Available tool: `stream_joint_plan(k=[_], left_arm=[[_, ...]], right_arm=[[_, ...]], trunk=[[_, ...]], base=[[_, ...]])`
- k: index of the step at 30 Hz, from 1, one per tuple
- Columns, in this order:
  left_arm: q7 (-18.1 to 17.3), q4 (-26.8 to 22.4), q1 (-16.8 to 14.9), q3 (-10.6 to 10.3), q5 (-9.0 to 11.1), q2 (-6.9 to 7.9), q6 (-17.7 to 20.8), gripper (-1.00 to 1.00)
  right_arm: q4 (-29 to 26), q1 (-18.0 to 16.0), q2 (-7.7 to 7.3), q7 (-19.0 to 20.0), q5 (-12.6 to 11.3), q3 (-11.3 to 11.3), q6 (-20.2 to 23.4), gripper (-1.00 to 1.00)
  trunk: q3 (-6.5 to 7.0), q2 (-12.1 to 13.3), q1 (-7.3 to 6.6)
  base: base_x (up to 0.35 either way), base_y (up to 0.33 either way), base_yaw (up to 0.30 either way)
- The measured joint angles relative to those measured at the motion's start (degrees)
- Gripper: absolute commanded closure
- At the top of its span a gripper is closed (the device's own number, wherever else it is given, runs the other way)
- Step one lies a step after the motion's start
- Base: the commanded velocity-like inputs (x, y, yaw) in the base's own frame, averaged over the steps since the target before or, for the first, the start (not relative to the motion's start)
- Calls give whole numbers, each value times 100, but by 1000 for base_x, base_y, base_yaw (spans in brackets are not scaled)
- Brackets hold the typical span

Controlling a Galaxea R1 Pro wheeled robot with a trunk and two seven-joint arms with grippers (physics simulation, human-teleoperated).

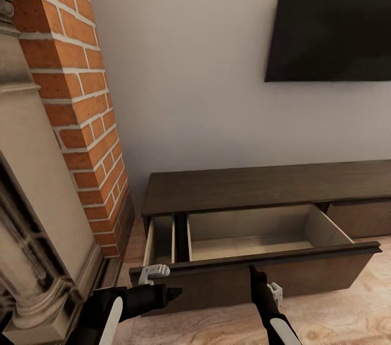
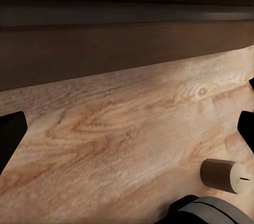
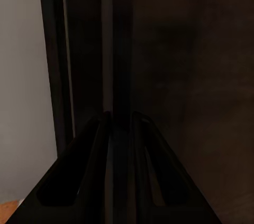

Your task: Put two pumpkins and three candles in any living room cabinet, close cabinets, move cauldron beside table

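Note:
The long dark-brown cabinet (image 1: 260,184) stands against the wall with its left drawer (image 1: 255,242) pulled out, pale wood inside and nothing in it. My right gripper (image 1: 253,271) points up at the drawer front's top edge, and in the right wrist view its fingers (image 3: 100,139) are closed tight around that dark edge. My left gripper (image 1: 175,294) hangs low in front of the drawer's left end. It is open, with the fingertips (image 2: 10,134) wide apart over the floor. A short tan cylinder that looks like a candle (image 2: 225,175) lies on the floor beside it.
A red brick column (image 1: 81,89) and a stone fireplace surround (image 1: 32,214) stand close on the left. A black television (image 1: 331,22) hangs on the wall above the cabinet. Wooden floor (image 1: 336,318) runs in front of the drawer.

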Motion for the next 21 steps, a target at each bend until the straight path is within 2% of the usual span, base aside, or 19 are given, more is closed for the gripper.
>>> stream_joint_plan(k=[21], left_arm=[[9,0,0,-4,0,0,-7,-100]], right_arm=[[0,0,-14,1,-1,0,8,100]], trunk=[[0,0,0]], base=[[-47,0,0]])
